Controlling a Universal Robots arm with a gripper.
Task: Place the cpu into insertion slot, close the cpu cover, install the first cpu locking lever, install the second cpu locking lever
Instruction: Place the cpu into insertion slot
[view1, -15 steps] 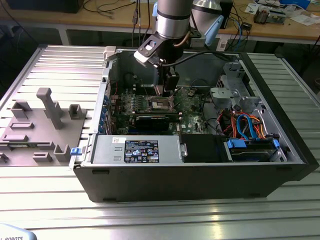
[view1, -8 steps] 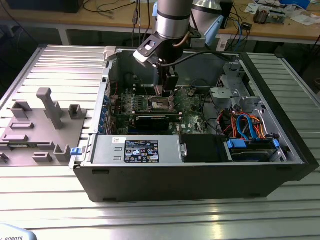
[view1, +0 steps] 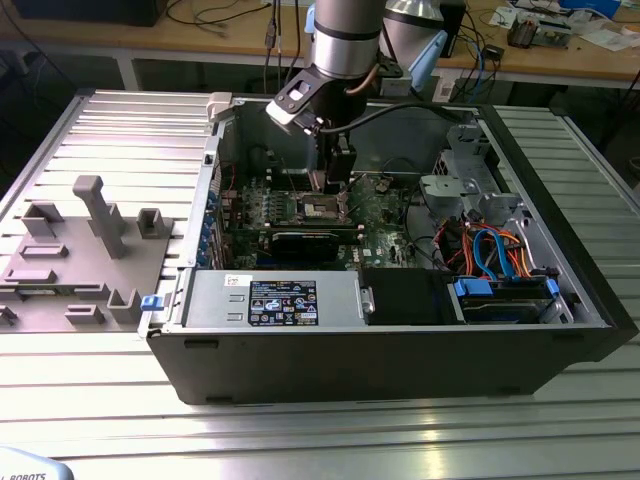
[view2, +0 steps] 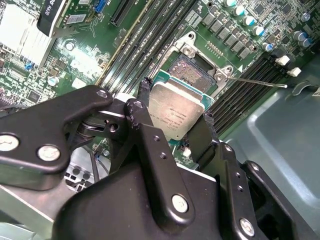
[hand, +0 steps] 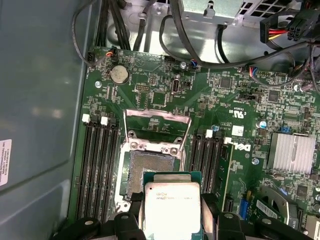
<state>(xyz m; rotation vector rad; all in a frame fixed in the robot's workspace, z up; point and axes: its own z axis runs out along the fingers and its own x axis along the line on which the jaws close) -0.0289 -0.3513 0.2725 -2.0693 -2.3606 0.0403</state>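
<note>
A grey moulded tray (view1: 70, 270) lay at the exterior view's left; inside the open black computer case (view1: 400, 350), the black gripper (view1: 336, 188) pinched the small silvery square cpu (view2: 177, 107) by its edges above the bare socket (hand: 150, 167), thin silvery cpu cover (hand: 155, 114) raised.

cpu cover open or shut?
Open: cpu cover flipped back off the bare socket; the hand holds the cpu.

Bright, even light — glare on table (view1: 330, 432).

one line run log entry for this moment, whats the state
gripper: shut on cpu | cpu: held over socket, not seated | cpu cover: raised open
</note>
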